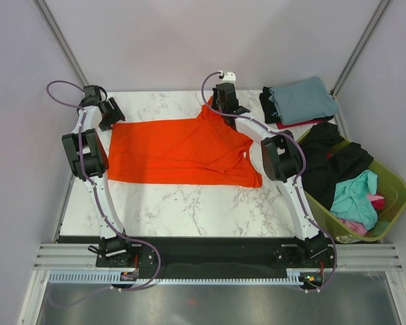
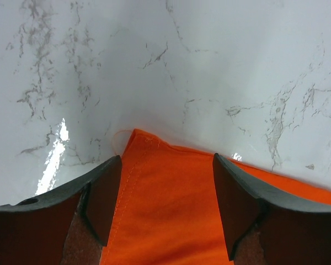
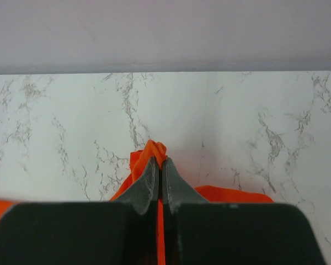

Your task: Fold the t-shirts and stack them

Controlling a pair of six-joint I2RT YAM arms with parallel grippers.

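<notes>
My left gripper (image 2: 166, 161) has its jaws wide, one finger on either side of the far left corner of the orange t-shirt (image 1: 179, 152), which lies flat on the table between them. My right gripper (image 3: 160, 163) is pinched tight on a bunched fold of the same shirt at its far right edge. The shirt lies spread across the marble table (image 1: 189, 210). At the far right, a folded grey-blue t-shirt (image 1: 304, 98) tops a small stack. Nearer, the green basket (image 1: 392, 183) holds a black t-shirt (image 1: 331, 162) and a teal t-shirt (image 1: 355, 196).
</notes>
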